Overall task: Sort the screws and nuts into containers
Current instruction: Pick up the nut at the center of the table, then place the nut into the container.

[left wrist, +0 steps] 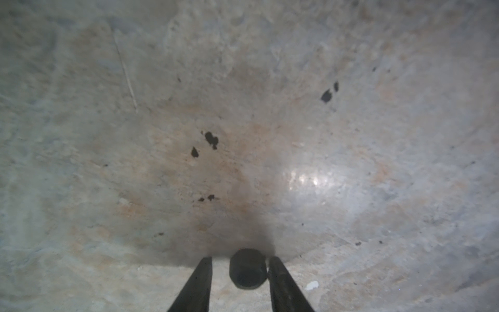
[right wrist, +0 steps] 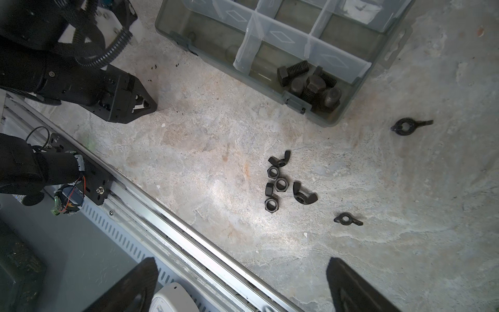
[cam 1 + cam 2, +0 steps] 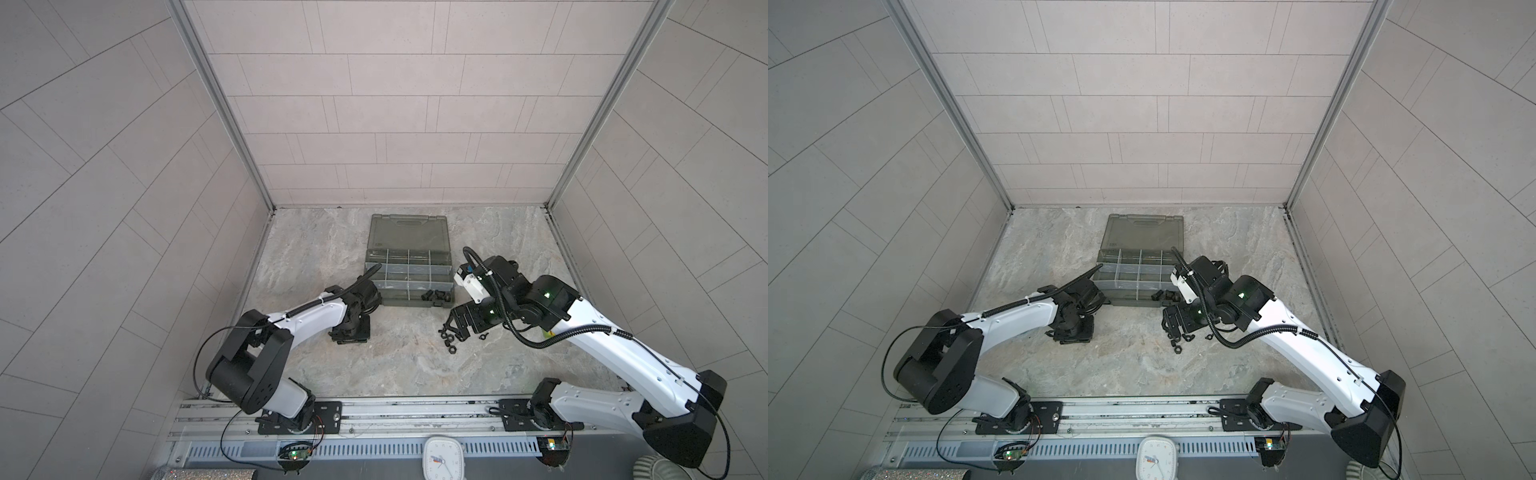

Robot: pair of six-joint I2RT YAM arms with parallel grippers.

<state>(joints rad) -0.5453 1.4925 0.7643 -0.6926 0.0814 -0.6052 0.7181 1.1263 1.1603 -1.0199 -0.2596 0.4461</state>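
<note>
**Seat the pinch before any lift**

The left end effector point(image 1: 239, 259) is down at the desk point(image 1: 351, 189), its fingers narrowly parted around one black fastener point(image 1: 248, 270). The piece touches one finger and a sliver of desk shows at the other, so I cannot tell whether it is truly pinched. Nor can I tell whether it is a screw or a nut.

The best move is to close until both fingers bear on the centred piece, then lift straight up and watch for pivoting. The organiser case point(image 3: 403, 302) lies just beyond this end effector, toward the other arm. Screws point(image 2: 310, 86) already sit in its corner compartment.

The right end effector point(image 2: 241, 262) hangs spread wide and empty. The nuts point(image 2: 269, 189) lie loose on the desk beyond its fingertips.
</note>
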